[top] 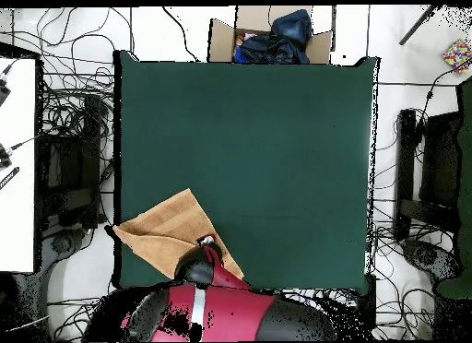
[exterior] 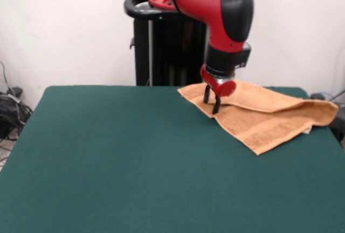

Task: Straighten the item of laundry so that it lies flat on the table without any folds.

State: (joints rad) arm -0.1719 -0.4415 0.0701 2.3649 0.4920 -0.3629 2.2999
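Observation:
The orange-tan towel (exterior: 264,115) lies at the table's far right corner in the front view. It is folded over itself, with an upper layer across a lower one, and its right end reaches the table edge. My gripper (exterior: 211,100) points down at the towel's left part, with its dark fingers (exterior: 206,93) apart and their tips at the cloth. In the overhead view the towel (top: 166,230) lies at the lower left of the green table (top: 258,127), with a corner over the left edge. There the red arm (top: 198,266) hides the gripper.
The black pedestal (exterior: 161,44) stands behind the table. In the overhead view a cardboard box with dark cloth (top: 272,40) sits beyond the table's top edge. Cables and black stands (top: 433,173) surround the table on the floor.

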